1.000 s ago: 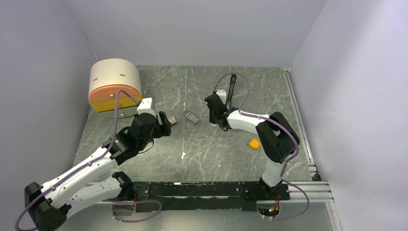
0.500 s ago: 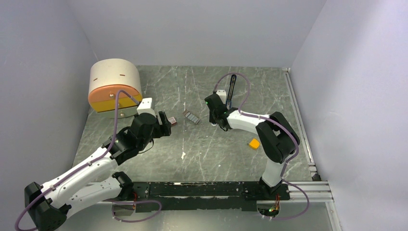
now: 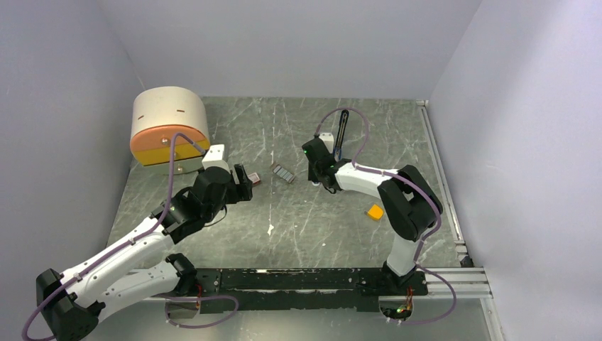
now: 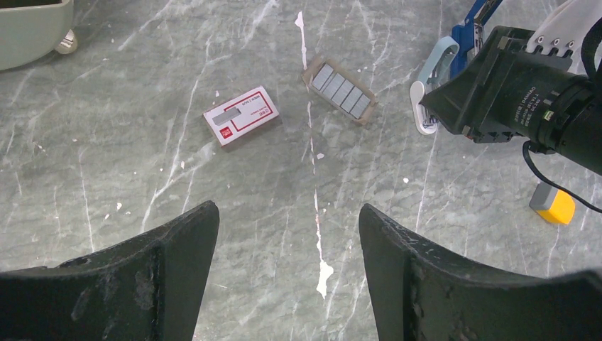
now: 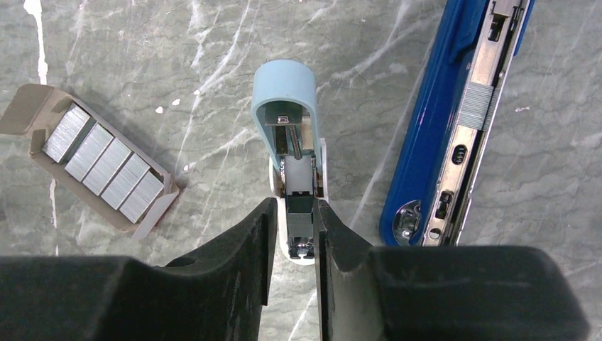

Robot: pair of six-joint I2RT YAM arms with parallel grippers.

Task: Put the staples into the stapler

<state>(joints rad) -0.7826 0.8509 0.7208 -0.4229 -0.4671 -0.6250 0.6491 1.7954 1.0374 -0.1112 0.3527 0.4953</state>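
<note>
Notably, staples [image 5: 99,170] lie ahead-left of the right end effector [image 5: 294,213], which pinches a pale-blue piece [image 5: 284,85].

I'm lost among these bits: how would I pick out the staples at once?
Start at the big cream-and-orange drum at the far left and look right, just past the small red-and-white box. There the staples lie: a row of ribbed grey blocks in an open brown tray, unlike the printed box or the pale-blue piece beyond.

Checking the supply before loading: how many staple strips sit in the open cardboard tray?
5 staple strips, side by side in one row filling the cardboard tray, left of the pale-blue piece; any layer beneath them would be hidden.
</note>
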